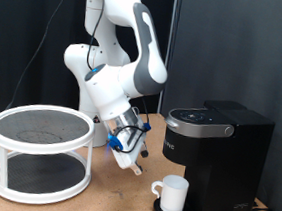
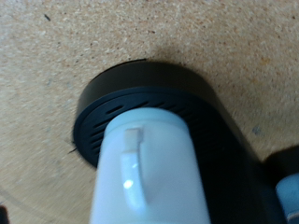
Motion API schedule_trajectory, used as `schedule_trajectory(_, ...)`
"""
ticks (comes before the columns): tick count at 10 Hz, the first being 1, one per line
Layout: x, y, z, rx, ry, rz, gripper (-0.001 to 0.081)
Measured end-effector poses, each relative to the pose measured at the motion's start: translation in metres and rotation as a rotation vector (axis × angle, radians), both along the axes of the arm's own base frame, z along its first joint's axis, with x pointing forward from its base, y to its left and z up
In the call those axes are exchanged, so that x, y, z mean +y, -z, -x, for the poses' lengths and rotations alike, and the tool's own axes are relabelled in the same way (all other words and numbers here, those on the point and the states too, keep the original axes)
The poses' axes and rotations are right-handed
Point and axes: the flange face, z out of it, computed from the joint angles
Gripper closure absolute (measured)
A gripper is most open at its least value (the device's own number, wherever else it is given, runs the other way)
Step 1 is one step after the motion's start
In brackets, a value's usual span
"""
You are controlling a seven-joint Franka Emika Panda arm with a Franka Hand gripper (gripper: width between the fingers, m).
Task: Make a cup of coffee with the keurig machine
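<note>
White glossy cup (image 1: 174, 194) with white handle (image 2: 135, 168). Black keurig machine (image 1: 220, 153), silver-rimmed top panel (image 1: 201, 118), black slotted drip tray (image 2: 112, 117). Speckled tan cork-like surface (image 2: 84, 47). White two-tier stand (image 1: 41, 152), dark grey shelves. White arm (image 1: 126, 54), black joints, blue clips near the pincer (image 1: 131, 163).

I see the white cup (image 2: 149, 177), handle facing cam, sitting on the keurig machine's round black slotted drip tray (image 2: 103, 117); cork-like tabletop (image 2: 84, 47) from 9 to 2 o'clock.
</note>
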Motion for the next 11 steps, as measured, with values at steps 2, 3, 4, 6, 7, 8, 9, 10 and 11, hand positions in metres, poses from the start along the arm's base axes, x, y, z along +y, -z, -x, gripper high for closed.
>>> schedule_trajectory(2, -0.006, -0.006, 0.006, -0.019, 0.0, -0.013, 0.0072)
schedule_trajectory(3, 0.001, -0.005, 0.007, -0.008, -0.023, -0.037, 0.0072)
schedule_trajectory(4, 0.014, -0.006, 0.011, 0.007, -0.06, -0.09, 0.0072)
schedule_trajectory(6, 0.032, -0.019, 0.02, 0.0, -0.121, -0.182, 0.0072)
schedule_trajectory(7, 0.038, -0.027, 0.023, -0.02, -0.136, -0.213, 0.0072)
schedule_trajectory(8, 0.043, -0.037, 0.026, -0.038, -0.145, -0.232, 0.0072)
schedule_trajectory(9, 0.048, -0.047, 0.03, -0.051, -0.165, -0.245, 0.0072)
schedule_trajectory(10, 0.053, -0.056, 0.034, -0.058, -0.187, -0.255, 0.0072)
schedule_trajectory(11, 0.058, -0.065, 0.039, -0.049, -0.209, -0.261, 0.0072)
